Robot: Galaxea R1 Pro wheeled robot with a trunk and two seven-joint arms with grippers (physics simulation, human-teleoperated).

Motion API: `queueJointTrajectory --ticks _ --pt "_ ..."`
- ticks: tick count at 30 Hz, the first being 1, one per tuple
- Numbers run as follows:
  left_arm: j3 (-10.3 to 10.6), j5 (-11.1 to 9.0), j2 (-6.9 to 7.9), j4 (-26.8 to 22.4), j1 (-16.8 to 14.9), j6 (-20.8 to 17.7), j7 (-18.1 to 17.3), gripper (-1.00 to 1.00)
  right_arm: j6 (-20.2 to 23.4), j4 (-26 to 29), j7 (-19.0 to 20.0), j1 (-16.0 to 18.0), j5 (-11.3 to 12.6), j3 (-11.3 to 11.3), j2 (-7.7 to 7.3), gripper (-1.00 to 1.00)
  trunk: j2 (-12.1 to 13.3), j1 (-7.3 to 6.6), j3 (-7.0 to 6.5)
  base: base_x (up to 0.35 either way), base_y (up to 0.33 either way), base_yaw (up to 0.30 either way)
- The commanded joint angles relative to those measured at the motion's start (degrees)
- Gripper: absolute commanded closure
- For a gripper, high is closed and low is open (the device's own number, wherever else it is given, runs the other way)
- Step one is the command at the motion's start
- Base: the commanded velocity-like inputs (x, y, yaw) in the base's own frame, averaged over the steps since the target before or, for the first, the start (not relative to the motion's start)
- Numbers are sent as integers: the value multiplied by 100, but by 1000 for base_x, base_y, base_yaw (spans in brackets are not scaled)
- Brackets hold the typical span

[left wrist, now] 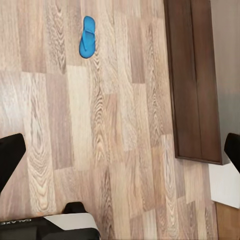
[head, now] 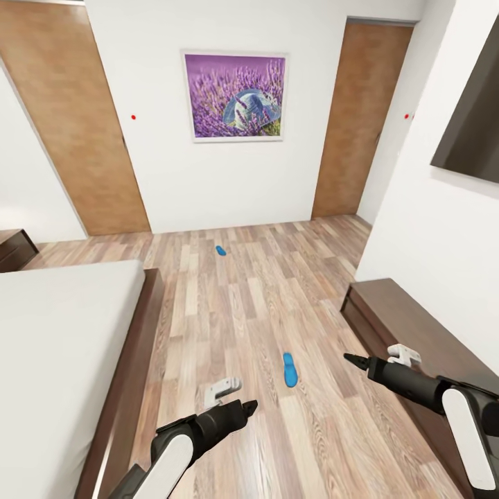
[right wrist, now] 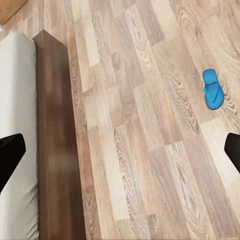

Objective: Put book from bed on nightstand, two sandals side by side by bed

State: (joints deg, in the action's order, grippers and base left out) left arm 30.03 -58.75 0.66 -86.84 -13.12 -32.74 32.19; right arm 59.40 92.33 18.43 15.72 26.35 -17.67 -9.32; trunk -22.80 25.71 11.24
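Two blue sandals lie apart on the wood floor: the near sandal between my grippers and the far sandal toward the back wall. The bed, with a pale mattress and dark frame, fills the left side. A corner of the dark nightstand shows beyond it. My left gripper hangs open, left of and nearer than the near sandal. Open too, my right gripper hovers to that sandal's right. One sandal shows in the left wrist view and a sandal in the right wrist view. The book is out of view.
A long low dark bench runs along the right wall, close under my right arm. Two wooden doors flank a purple picture on the back wall. Plank floor stretches between bed and bench.
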Motion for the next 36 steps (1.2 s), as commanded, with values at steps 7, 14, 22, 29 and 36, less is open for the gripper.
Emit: queueJointTrajectory --ticks 7,14,22,29,36 --pt "10 -52 7 -9 8 4 56 -100 27 3 57 13 -47 -13 1 -100 -11 7 11 334 -4 0" --pt "5 -53 5 -9 40 5 47 -100 31 4 50 43 -44 -16 -3 -100 -11 7 11 334 7 0" --pt "7 -56 4 -9 50 5 43 -100 45 7 48 58 -41 -36 -21 -100 -11 7 11 324 106 0" --pt "10 -57 0 -9 55 6 42 -100 56 8 47 61 -36 -47 -53 -100 -11 7 11 318 158 0" --pt "11 -57 -3 -9 57 9 42 -100 60 11 47 62 -35 -50 -68 -100 -11 7 11 316 162 0"
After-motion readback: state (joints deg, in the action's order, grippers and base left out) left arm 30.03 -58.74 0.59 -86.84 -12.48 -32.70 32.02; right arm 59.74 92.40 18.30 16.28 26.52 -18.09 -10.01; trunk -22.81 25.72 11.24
